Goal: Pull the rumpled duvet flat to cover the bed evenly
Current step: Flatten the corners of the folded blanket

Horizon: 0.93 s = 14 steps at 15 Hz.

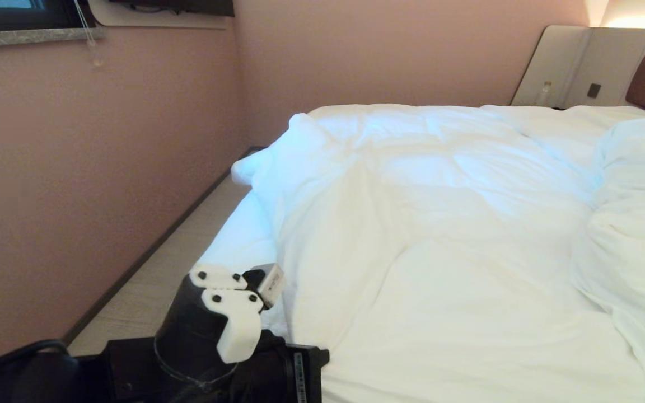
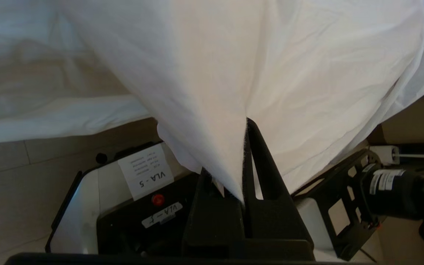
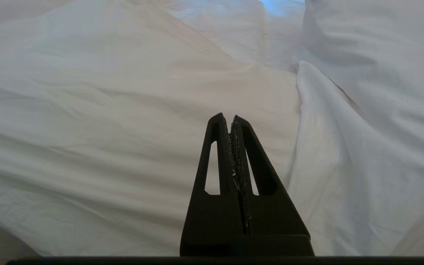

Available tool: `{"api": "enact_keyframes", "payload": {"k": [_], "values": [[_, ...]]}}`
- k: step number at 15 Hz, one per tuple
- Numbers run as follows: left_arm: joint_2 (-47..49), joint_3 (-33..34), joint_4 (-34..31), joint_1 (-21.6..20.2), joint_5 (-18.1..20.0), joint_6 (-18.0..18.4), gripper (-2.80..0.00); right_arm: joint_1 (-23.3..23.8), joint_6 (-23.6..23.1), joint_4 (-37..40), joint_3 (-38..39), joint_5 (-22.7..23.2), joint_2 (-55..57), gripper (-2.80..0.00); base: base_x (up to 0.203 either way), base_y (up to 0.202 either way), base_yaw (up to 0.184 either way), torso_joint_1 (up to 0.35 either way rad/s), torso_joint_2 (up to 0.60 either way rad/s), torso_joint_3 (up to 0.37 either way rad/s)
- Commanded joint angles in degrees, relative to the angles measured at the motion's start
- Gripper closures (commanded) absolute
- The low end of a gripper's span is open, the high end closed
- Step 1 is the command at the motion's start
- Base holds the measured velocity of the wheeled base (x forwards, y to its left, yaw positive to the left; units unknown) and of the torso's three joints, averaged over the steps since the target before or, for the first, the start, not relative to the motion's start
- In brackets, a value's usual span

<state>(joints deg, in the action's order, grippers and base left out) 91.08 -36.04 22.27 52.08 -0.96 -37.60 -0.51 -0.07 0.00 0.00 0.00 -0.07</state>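
White creased cotton of the duvet (image 1: 440, 224) is spread over most of the bed (image 1: 238, 240), bunched into a thick roll along the right side. A fold of its near left edge is pinched between the pressed-together fingers of the left gripper (image 2: 244, 162), at the bed's near left corner above the robot's base (image 2: 123, 206). The right gripper (image 3: 231, 121) is held over the duvet with its fingers pressed together and nothing between them
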Motion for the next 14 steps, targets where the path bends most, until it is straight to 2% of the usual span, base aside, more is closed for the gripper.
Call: {"api": "enact_keyframes", "payload": {"k": [1,8,12,14], "values": [[-0.74,1.48,0.45,0.3,0.0,-0.28,0.0,-0.02,-0.01,0.0,0.0,0.0,0.07,0.0,0.0,0.0,0.0,0.0,0.0,0.0],[-0.91,2.83,0.65,0.85,0.16,-0.1,0.0,-0.02,-0.01,0.0,0.0,0.0,0.07,0.0,0.0,0.0,0.0,0.0,0.0,0.0],[-4.42,7.49,-0.25,4.21,0.01,0.93,0.0,-0.02,-0.01,0.0,0.0,0.0,0.07,0.0,0.0,0.0,0.0,0.0,0.0,0.0],[-4.8,8.7,-0.72,4.35,0.0,0.8,0.0,-0.02,-0.01,0.0,0.0,0.0,0.07,0.0,0.0,0.0,0.0,0.0,0.0,0.0]]}}
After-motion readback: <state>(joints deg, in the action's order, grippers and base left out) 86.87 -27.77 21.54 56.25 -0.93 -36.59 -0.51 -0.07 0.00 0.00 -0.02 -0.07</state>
